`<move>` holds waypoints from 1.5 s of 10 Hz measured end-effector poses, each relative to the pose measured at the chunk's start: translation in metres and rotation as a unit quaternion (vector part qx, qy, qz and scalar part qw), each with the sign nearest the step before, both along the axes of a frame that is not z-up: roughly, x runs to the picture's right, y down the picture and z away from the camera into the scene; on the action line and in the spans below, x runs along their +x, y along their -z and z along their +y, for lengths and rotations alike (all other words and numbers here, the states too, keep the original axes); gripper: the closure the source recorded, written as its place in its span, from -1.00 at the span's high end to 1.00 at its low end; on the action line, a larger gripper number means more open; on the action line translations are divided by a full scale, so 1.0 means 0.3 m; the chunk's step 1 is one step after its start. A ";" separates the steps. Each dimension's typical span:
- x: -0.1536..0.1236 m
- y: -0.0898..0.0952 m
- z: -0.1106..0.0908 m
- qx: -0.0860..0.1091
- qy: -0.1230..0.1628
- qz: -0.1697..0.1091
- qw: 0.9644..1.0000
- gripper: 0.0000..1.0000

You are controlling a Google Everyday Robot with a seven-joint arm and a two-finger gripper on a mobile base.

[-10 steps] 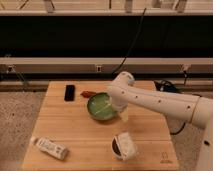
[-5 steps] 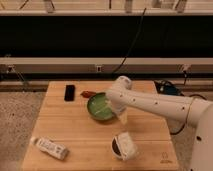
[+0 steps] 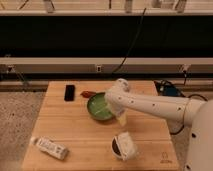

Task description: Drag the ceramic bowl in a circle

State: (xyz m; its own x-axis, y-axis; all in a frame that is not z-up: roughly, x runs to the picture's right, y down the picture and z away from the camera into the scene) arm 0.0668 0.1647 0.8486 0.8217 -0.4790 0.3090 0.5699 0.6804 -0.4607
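Ceramic bowl (image 3: 99, 107) sits upright on the wooden table (image 3: 75, 131), roughly mid-width and nearer the back edge than the front. Gripper (image 3: 121, 118) is down at the bowl's right-front rim, hanging off the white arm (image 3: 152, 105) that reaches in from the table's right edge; wrist covers part of the bowl's right side. Jaws are spread wide, not clamped on anything. One pale finger shows just outside the rim, but I can't tell whether the other sits inside the bowl or whether there's contact w/ the wall. Handling, as a guess: glazed ceramic, so stiff, fairly heavy for its size, slick to the pads, and chippable if knocked or tipped. It prob slides ok on bare wood w/o lifting. Best hold imo is the rim on the arm's side, one finger in and one out, pinching the wall low enough that the pull doesn't lever the bowl onto its far edge. Hooking a finger inside and pushing the wall could also work. Neighbours limit the circle: a small reddish item (image 3: 87, 93) lies just behind the bowl twd the back edge, a black phone (image 3: 69, 92) is near the back-left, a white cup (image 3: 122, 146) w/ a dark inside lies on its side near the front edge just right of centre, and a white bottle (image 3: 50, 147) lies on its side at the front-left corner. Keep the loop tight or the bowl bumps the reddish item first.
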 end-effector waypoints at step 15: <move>-0.126 -0.026 -0.101 0.014 0.024 0.007 1.000 -0.96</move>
